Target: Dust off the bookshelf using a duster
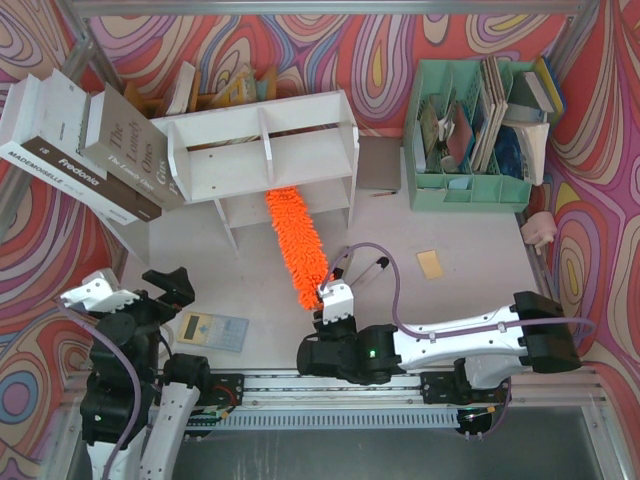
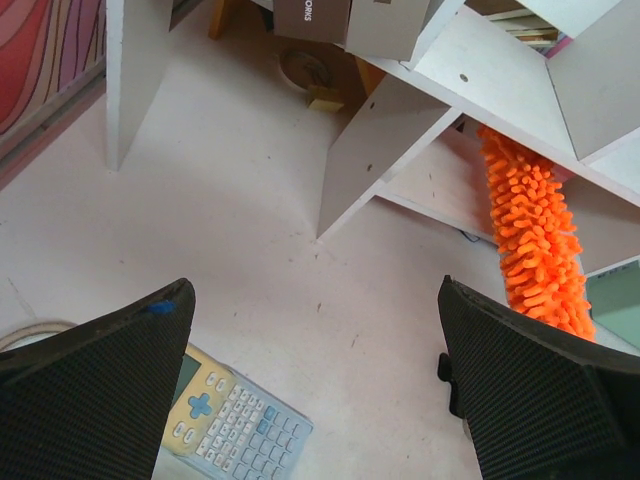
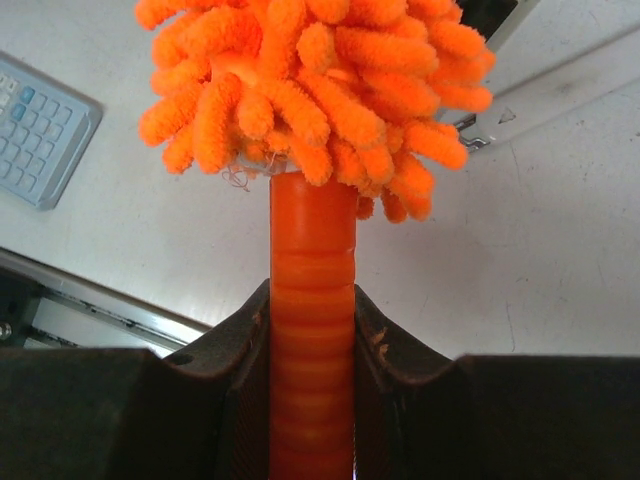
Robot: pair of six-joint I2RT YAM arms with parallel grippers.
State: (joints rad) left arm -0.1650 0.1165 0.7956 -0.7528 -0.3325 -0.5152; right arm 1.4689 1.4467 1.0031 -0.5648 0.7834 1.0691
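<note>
A pale table (image 1: pixel 250 275) carries a wide white bookshelf (image 1: pixel 240 160) on its far side. A long, fluffy orange duster (image 1: pixel 297 245) reaches from inside the shelf's lower tier toward the near edge. There the right hand (image 3: pixel 312 345) pinches its thin orange handle between both fingers. The left hand (image 2: pixel 315 370) hovers with its fingers spread, holding nothing, above a calculator (image 1: pixel 212 330).

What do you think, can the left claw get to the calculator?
Probably yes. The calculator lies flat well below the open left claw, with nothing between them. The duster, gripped by the right claw, is off to the side.
</note>
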